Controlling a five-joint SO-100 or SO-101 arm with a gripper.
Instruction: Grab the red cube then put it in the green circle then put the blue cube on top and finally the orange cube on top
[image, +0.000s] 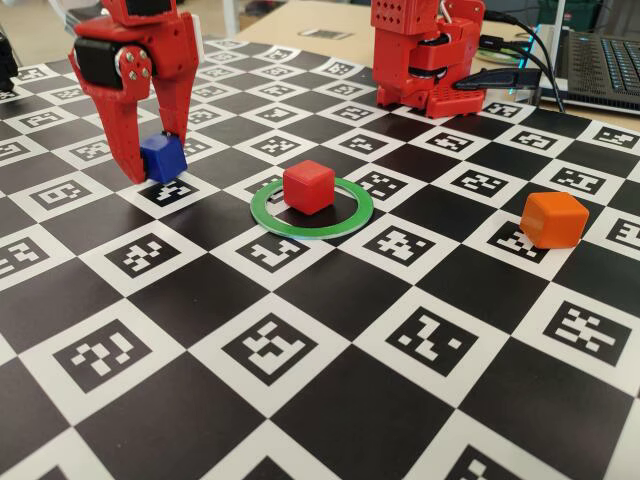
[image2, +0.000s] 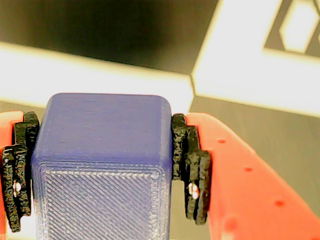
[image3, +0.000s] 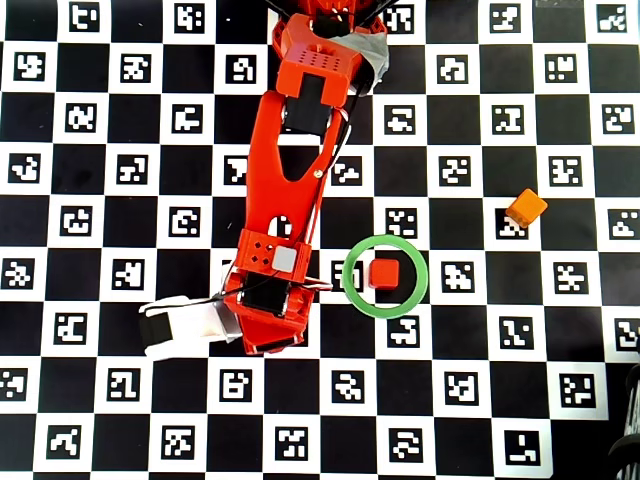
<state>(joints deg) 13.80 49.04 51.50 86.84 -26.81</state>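
Blue cube (image2: 102, 165) clamped in tool (image: 150, 170), left of green circle (image: 262, 214).

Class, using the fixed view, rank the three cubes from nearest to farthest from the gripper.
1. Blue cube: clamped in the gripper, at left.
2. Red cube: inside the green circle, mid-board.
3. Orange cube: far right, alone on the board.
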